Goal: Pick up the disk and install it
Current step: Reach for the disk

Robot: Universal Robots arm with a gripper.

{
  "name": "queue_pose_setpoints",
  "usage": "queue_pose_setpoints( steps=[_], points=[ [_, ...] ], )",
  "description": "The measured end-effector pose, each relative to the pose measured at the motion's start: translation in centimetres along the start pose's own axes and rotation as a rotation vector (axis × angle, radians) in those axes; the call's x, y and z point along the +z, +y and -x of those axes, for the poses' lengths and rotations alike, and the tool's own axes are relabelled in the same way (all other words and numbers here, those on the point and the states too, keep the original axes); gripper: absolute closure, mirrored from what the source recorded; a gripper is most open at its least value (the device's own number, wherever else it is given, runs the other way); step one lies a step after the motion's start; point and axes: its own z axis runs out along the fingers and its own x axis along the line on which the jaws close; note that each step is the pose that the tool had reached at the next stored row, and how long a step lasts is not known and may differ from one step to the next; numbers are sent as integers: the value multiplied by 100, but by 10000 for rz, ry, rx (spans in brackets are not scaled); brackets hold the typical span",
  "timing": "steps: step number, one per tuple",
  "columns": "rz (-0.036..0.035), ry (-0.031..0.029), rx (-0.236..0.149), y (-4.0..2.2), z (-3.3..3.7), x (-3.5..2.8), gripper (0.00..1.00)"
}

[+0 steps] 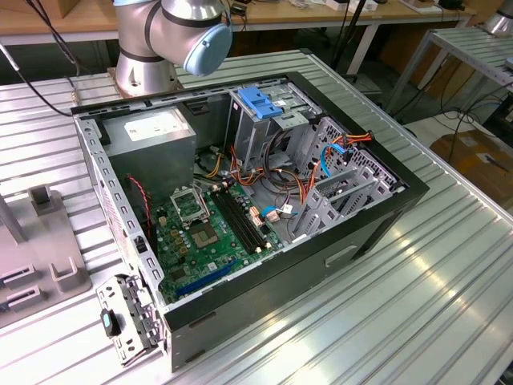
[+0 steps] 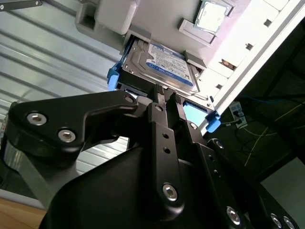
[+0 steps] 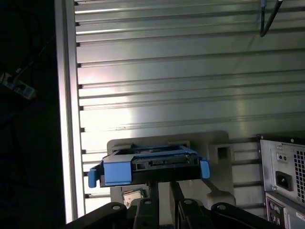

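Sitting nearly together with just a sliver of gap, the black fingers (image 2: 160, 121) of the gripper (image 2: 167, 95) point at the near edge of the disk (image 2: 162, 64). Tips are right at that edge; cannot tell if they pinch it or only touch. Same in the first wrist view: gripper (image 3: 163, 184) just under the disk (image 3: 157, 164).

The disk stands on edge, label face showing in the second wrist view, clipped in its blue rail frame (image 2: 112, 78), blue tabs sticking out at both ends (image 3: 116, 172). It rests on a grey holder (image 3: 214, 148), which stands on the ribbed metal table (image 3: 190, 71). A small square chip (image 2: 212, 14) sits in a pocket of the holder, just beside the disk.

Farther off, the back panel of the computer case (image 3: 286, 171) is near the holder.

In the exterior view the computer case (image 1: 385, 216) lies open at centre frame, motherboard (image 1: 208, 241) at lower centre, grey power-supply box (image 1: 152, 136) upper left inside, bare blue bracket (image 1: 260, 100) on the drive cage at upper centre. The arm's base (image 1: 172, 32) is at top, behind the case. A grey fixture (image 1: 40, 265) is at the exterior view's left edge.
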Motion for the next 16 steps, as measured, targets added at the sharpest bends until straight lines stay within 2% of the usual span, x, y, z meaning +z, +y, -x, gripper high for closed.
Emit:
queue_pose_setpoints(
  steps=[6, 9, 12, 16],
  points=[
    [2, 2, -33, 3, 0, 4, 76],
    [-5, 6, -89, 33, -24, 11, 76],
    [-8, 11, -134, 85, -81, 28, 76],
    [-7, 10, -156, 85, -159, 45, 76]
  ],
)
